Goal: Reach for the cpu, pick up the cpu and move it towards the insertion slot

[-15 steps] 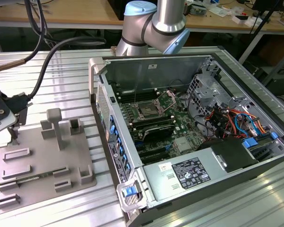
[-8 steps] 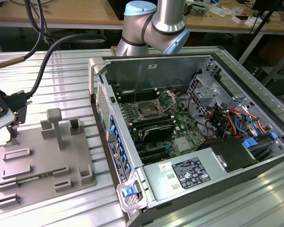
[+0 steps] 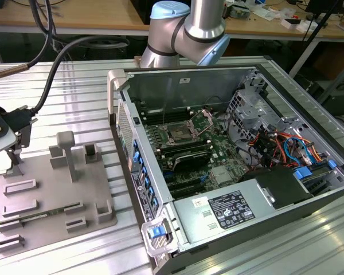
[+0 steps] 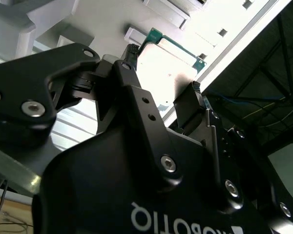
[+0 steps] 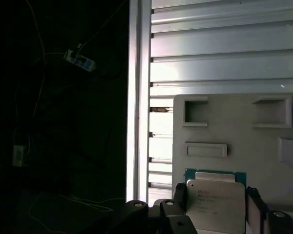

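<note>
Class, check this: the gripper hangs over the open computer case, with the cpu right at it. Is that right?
No. In the exterior view the gripper hangs over the grey tray at that view's left, not the open computer case. The cpu is right at it, as the first wrist view shows.

The bench [image 3: 63,97] is a silvery metal top of long ribbed slats [image 5: 224,48], which in the first wrist view run up to a straight edge rail [image 5: 139,97]. A flat grey plastic tray [image 3: 51,189] with raised blocks and shallow pockets lies directly on it, close to the edge at the exterior view's left. An open computer case [image 3: 183,89] lies on its side just beside the tray and fills the bench towards the opposite edge.
</note>
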Controlling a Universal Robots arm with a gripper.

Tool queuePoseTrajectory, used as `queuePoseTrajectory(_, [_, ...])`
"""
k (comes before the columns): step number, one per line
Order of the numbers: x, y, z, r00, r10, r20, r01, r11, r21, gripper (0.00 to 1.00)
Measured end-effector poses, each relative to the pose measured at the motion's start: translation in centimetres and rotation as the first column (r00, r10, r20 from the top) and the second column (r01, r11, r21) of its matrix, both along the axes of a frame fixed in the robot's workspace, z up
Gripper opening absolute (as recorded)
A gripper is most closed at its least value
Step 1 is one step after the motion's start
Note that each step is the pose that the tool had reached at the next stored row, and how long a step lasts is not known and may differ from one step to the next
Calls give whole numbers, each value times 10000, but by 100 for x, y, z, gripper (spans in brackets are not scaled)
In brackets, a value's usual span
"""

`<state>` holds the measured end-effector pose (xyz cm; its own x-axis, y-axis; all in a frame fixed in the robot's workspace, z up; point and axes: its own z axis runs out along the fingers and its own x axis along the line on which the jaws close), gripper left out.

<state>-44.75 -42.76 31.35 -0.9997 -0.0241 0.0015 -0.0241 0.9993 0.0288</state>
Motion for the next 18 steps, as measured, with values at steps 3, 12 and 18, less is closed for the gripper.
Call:
queuePoseTrajectory(3, [0, 0, 18, 10000, 0, 0, 0, 10000, 0, 55])
queuePoseTrajectory(12, [0, 0, 84, 10000, 0, 0, 0, 10000, -1, 55])
queuePoseTrajectory(18, [0, 0, 135, 10000, 0, 1, 0, 10000, 0, 55])
